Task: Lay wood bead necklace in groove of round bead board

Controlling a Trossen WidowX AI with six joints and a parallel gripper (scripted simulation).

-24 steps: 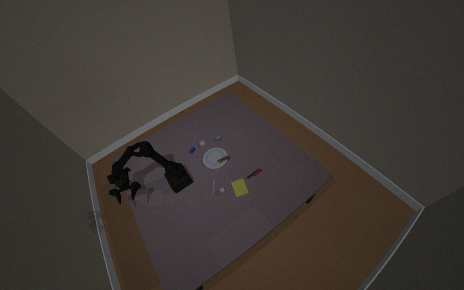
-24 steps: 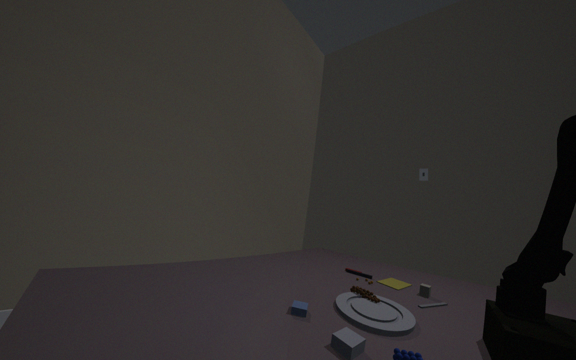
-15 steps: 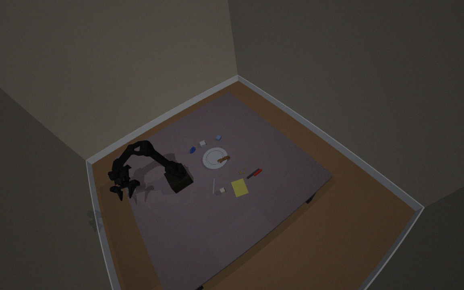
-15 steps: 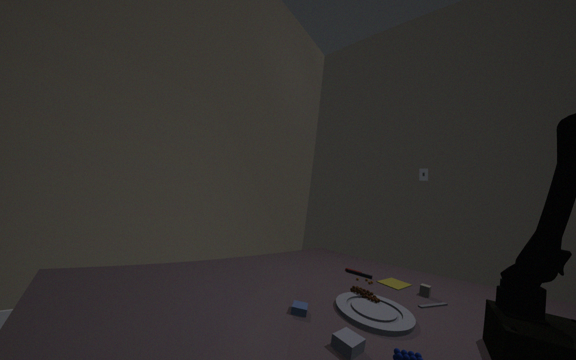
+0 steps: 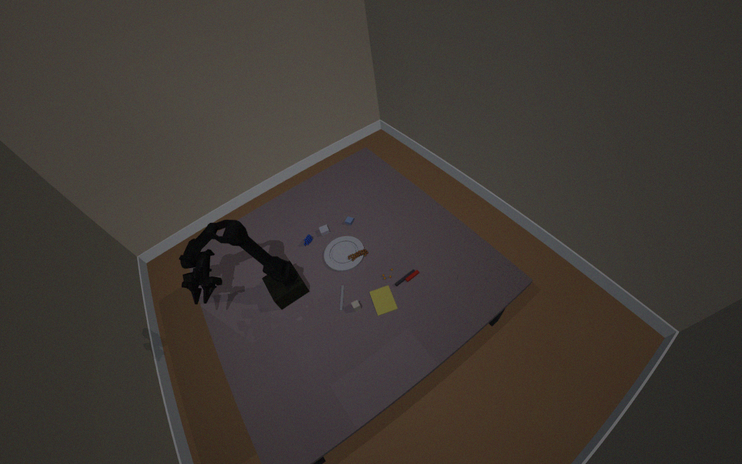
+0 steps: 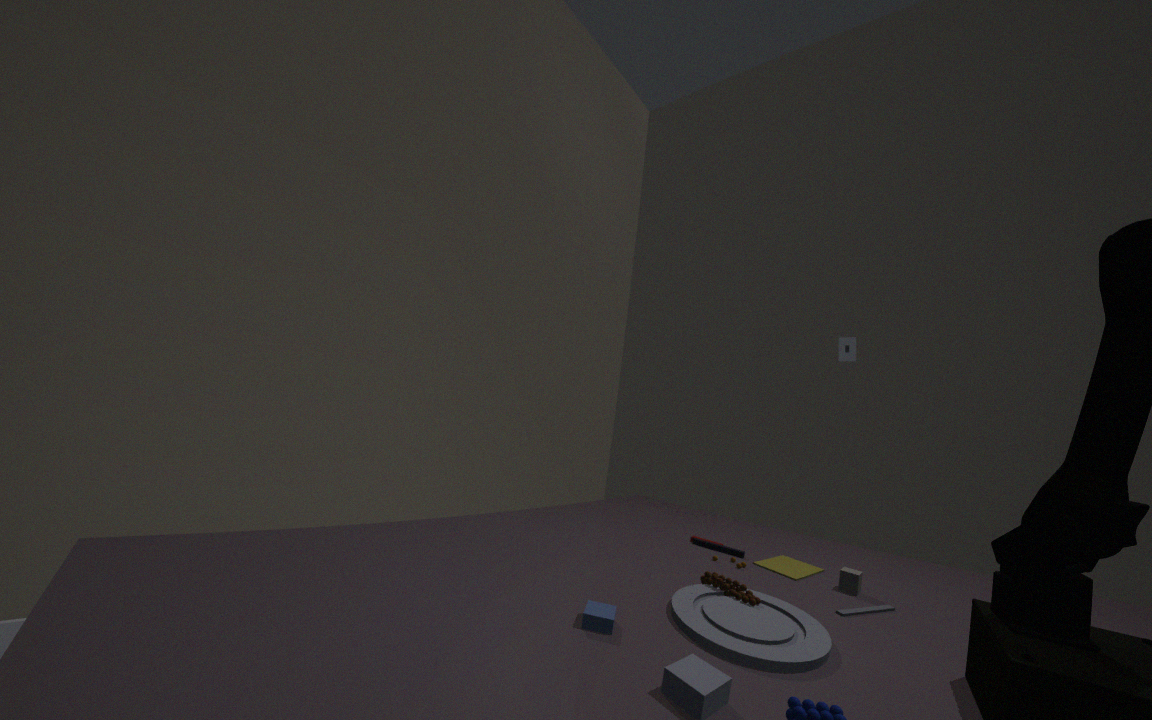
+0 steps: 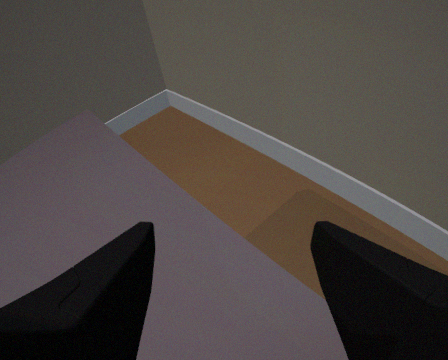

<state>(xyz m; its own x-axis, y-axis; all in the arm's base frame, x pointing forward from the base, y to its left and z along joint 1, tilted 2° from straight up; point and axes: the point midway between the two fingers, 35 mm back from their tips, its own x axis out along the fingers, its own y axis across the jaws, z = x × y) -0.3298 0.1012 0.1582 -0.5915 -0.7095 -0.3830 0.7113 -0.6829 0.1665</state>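
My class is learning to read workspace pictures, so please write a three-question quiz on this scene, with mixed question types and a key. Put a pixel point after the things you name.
1. True or false: the pincer (image 5: 203,301) (image 7: 235,236) is holding the necklace (image 5: 357,254) (image 6: 729,589).
2. Which lies nearer the board (image 5: 327,263) (image 6: 799,660): the white block (image 5: 323,229) (image 6: 695,686) or the yellow square (image 5: 383,299) (image 6: 788,566)?
A) white block
B) yellow square
3. Fill in: the pen-like thing (image 5: 407,277) (image 6: 716,546) is black and ____.

Key: 1 false; 2 A; 3 red
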